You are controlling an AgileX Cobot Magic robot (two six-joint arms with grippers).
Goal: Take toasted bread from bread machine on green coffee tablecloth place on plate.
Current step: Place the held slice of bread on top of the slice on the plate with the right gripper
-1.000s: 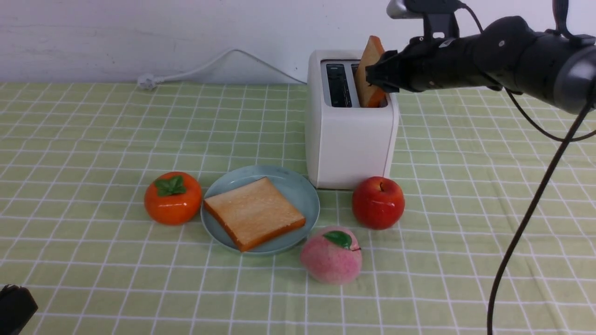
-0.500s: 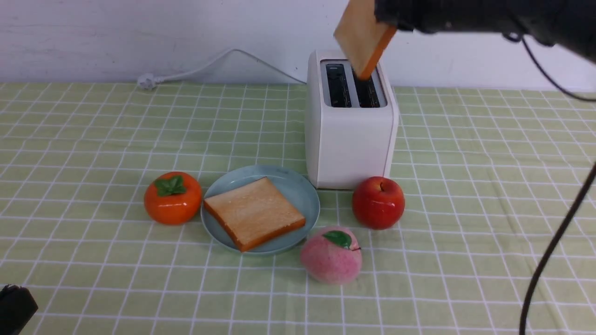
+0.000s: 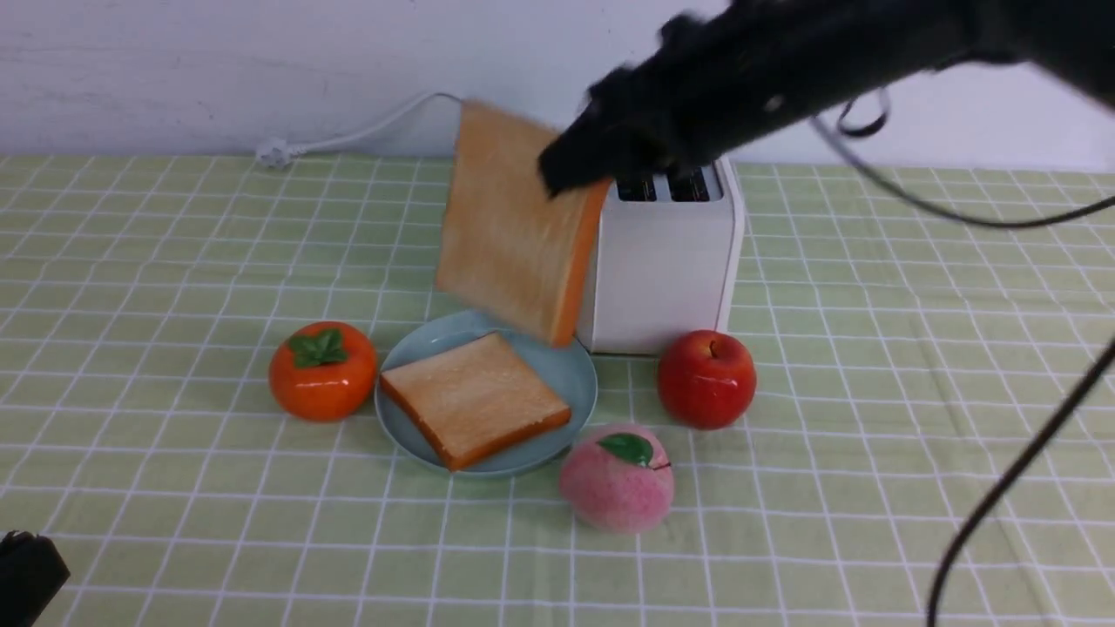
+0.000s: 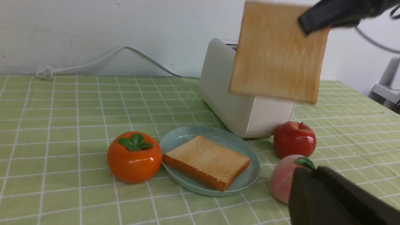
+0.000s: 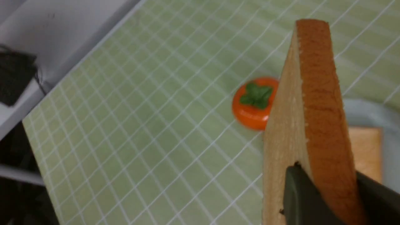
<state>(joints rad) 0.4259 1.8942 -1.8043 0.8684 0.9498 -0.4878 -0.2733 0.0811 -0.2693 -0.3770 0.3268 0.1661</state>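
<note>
Lowering the toasted bread [image 3: 510, 231], clamped by the right gripper [image 3: 577, 174] above the far rim of the plate [image 3: 571, 366], needs tilting it flat onto the slice [image 3: 475, 399] lying there. The persimmon [image 3: 322, 370], peach [image 3: 617, 477], apple [image 3: 706, 379] and bread machine [image 3: 666, 261] stand close around; open room is above. The left gripper [image 3: 26, 575], toward the near-left corner of the tablecloth [image 3: 174, 261], is shut and empty

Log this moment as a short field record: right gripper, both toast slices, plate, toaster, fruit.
right gripper: black right gripper shut on one slice's upper edge
held slice: thick golden-tan square toast, near upright, in the air, clear of the plate
plate: round pale blue-green plate on the pale green grid cloth
plated slice: matching toast slice lying flat on the plate
toaster: boxy white two-slot toaster, slots partly hidden by the arm
fruit: orange persimmon left of plate; red apple, pink peach to its right
</note>
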